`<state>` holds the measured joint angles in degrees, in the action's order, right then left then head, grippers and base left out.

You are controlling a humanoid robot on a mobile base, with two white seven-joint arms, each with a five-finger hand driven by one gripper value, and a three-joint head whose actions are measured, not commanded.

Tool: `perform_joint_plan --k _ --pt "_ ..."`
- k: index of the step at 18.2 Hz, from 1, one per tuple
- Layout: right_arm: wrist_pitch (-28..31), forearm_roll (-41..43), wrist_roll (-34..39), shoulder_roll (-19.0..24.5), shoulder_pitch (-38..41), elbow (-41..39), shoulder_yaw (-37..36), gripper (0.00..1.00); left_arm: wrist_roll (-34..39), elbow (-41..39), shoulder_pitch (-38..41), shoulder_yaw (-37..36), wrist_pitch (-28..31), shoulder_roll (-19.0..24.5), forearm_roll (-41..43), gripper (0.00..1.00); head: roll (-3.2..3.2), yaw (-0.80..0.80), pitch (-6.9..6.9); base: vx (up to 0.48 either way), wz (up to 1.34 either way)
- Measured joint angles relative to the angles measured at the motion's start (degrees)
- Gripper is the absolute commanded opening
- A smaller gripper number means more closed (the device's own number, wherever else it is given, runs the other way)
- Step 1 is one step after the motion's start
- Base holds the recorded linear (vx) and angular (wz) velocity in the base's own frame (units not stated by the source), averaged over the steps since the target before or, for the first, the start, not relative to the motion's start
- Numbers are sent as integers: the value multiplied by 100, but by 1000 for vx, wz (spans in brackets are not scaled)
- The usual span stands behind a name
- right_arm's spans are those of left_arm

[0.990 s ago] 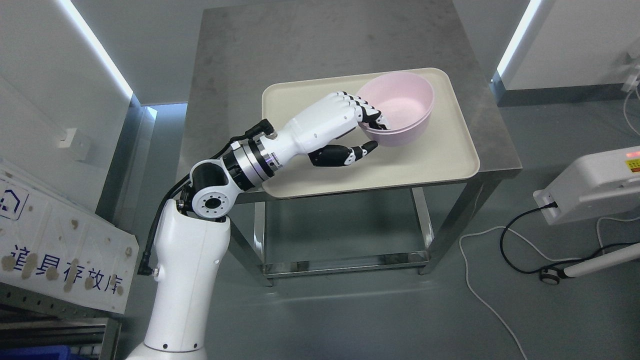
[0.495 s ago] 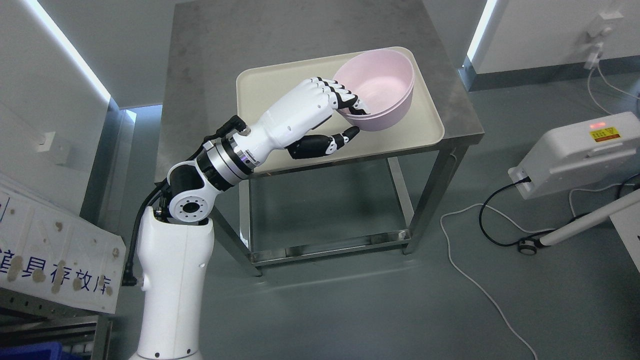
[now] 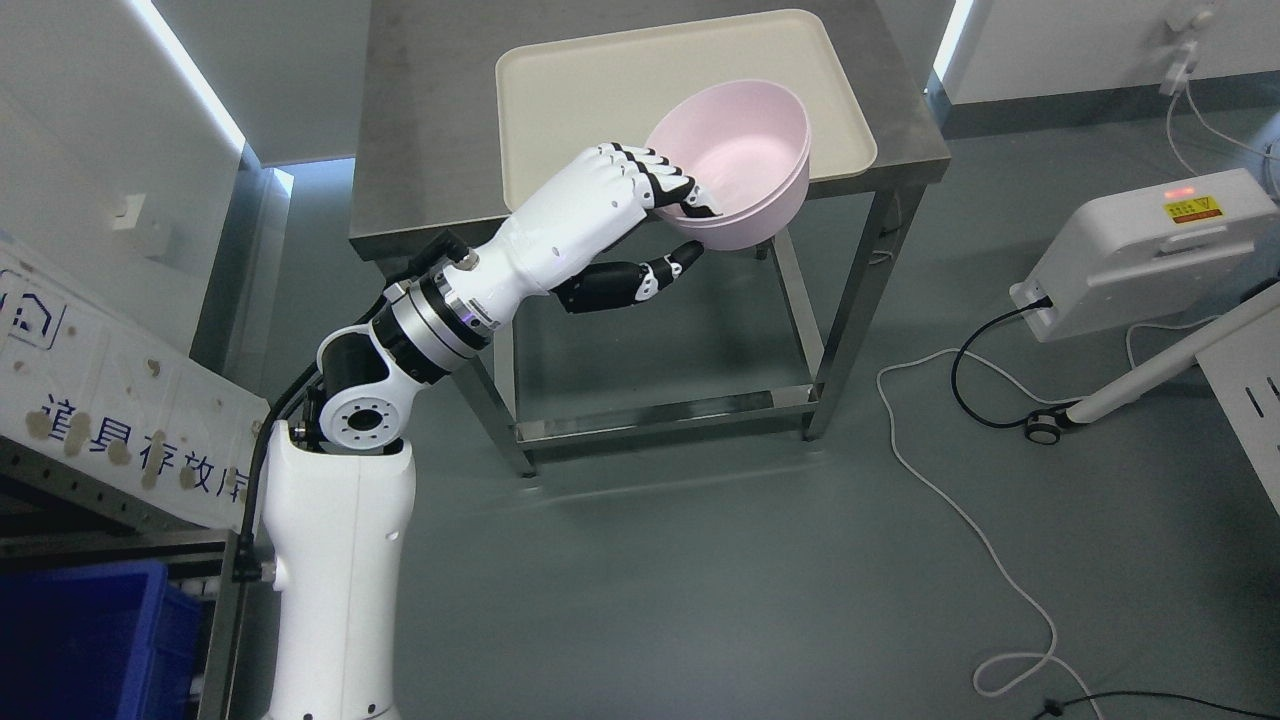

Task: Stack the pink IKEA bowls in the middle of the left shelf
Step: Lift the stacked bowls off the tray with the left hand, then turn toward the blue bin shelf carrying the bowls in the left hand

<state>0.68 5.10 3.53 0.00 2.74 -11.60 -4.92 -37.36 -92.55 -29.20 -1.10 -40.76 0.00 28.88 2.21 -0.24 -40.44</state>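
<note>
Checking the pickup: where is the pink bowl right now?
Head view, upper middle: the pink bowl is held by the left hand, lifted over the near edge of the cream tray.

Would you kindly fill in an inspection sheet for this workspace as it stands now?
Surface: steel table carrying a cream tray, bare.
Job's things: pink bowl, tilted, held in front of the table's near edge.
Clutter: nothing seen on the table.
Hands: left hand grips the bowl's rim, fingers inside, thumb underneath; right hand not in view.
Cables: white cable and black cable on the floor, right.
Surroundings: white device right; blue bin and sign board lower left.
</note>
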Motion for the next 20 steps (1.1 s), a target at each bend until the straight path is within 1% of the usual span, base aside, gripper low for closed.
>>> perform_joint_plan --k 6,13,20 --pt "0 0 1 0 0 0 0 100 5 -68 172 52 -133 0 -229 4 0 0 0 -300 93" --pt "0 0 0 0 1 0 0 100 -3 -147 271 80 -146 0 -540 4 0 0 0 -338 89" --pt "0 0 1 0 4 1 0 100 -7 -231 323 92 -79 0 -631 4 0 0 0 -362 69"
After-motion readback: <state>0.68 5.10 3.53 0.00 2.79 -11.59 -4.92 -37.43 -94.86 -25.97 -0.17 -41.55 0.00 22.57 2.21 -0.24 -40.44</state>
